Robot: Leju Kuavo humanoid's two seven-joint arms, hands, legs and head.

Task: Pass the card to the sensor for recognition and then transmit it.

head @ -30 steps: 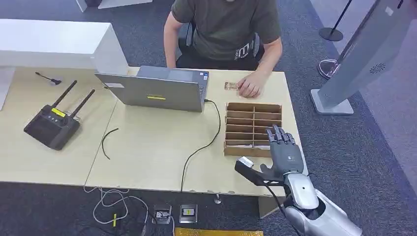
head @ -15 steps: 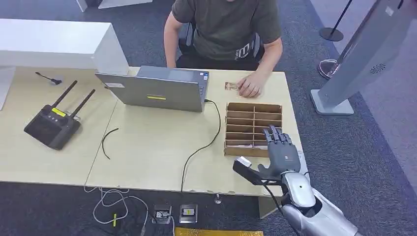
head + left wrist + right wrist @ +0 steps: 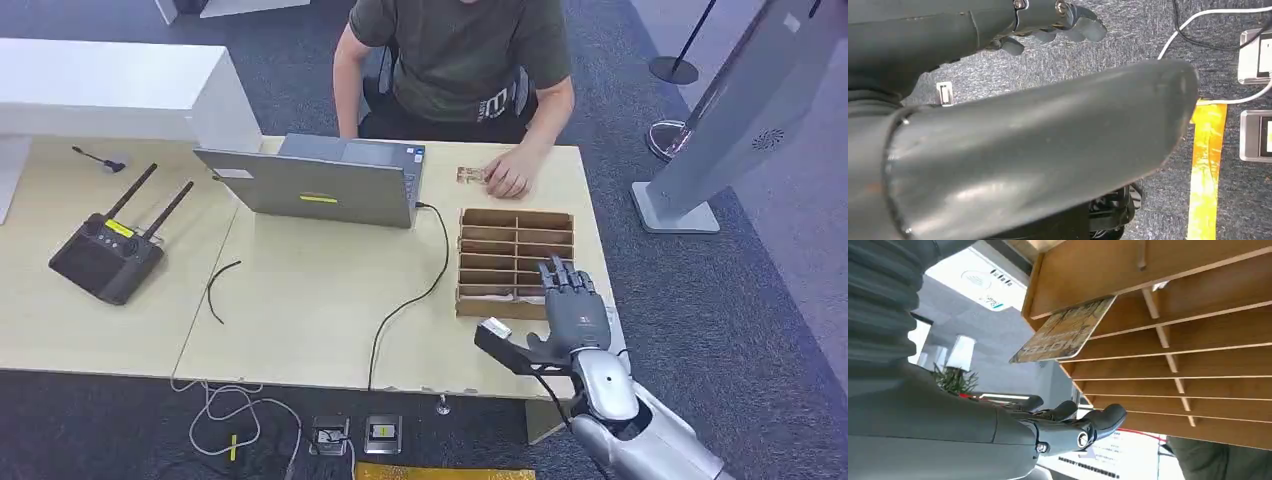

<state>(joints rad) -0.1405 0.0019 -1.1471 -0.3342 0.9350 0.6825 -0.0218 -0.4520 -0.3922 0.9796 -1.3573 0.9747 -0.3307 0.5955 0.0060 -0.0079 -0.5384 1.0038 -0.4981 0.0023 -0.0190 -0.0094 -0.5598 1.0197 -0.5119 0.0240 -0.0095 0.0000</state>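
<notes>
Wooden slots are filling the card rack (image 3: pixel 516 258) at the right side of the table (image 3: pixel 300 300), and one card (image 3: pixel 1063 332) is sticking out of a slot at the rack's near end. The right hand (image 3: pixel 572 312) is hanging over that near end with its fingers apart, holding nothing. To do this well, it should probably come down slowly, pinch the card's free edge, then pull it straight out so it is not bending. The left hand (image 3: pixel 1058 22) is hanging low by the floor with nothing in it, fingers loosely curled.
</notes>
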